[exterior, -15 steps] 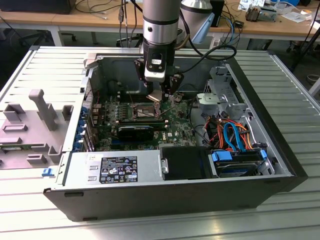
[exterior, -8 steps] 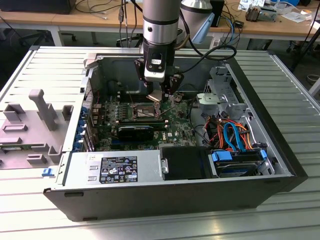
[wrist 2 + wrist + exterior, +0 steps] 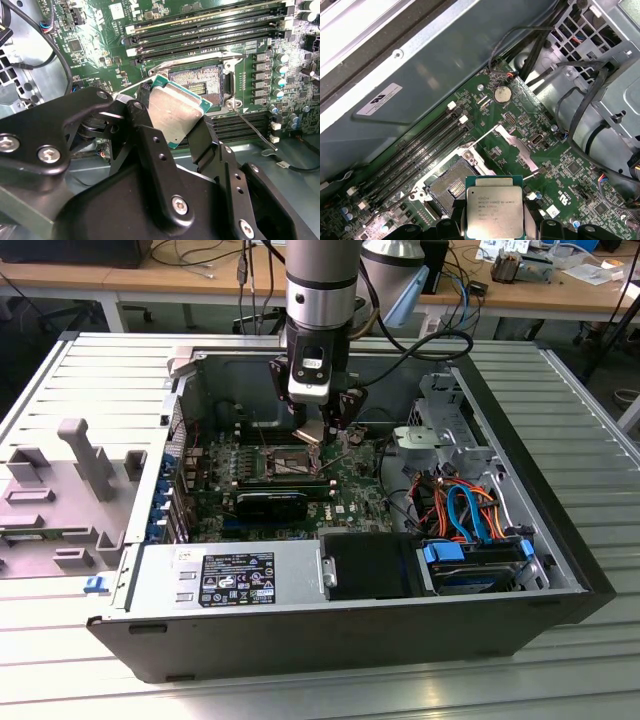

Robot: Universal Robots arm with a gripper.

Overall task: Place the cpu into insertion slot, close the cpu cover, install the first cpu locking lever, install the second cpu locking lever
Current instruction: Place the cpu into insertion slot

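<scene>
My gripper (image 3: pixel 322 428) hangs inside the open computer case, shut on the cpu (image 3: pixel 175 112), a flat square chip with a dull silver top (image 3: pixel 495 212). Black fingers (image 3: pixel 145 125) press on two opposite edges of the chip. It is tilted and sits just above and beside the bare insertion slot (image 3: pixel 197 85), apart from it. In the first wrist view the insertion slot (image 3: pixel 451 187) lies open with its contacts showing. The cpu cover (image 3: pixel 520 147), a silver metal frame, stands swung up beside the slot. A thin wire locking lever (image 3: pixel 255 130) sticks out free past the slot's corner.
Memory slots (image 3: pixel 210 25) run along both sides of the socket. A power supply (image 3: pixel 230 575) and a drive bay with blue and orange cables (image 3: pixel 470 520) fill the case's near side. Black cables (image 3: pixel 580 100) hang by the metal cage. A grey fixture (image 3: pixel 60 490) rests at the exterior view's left.
</scene>
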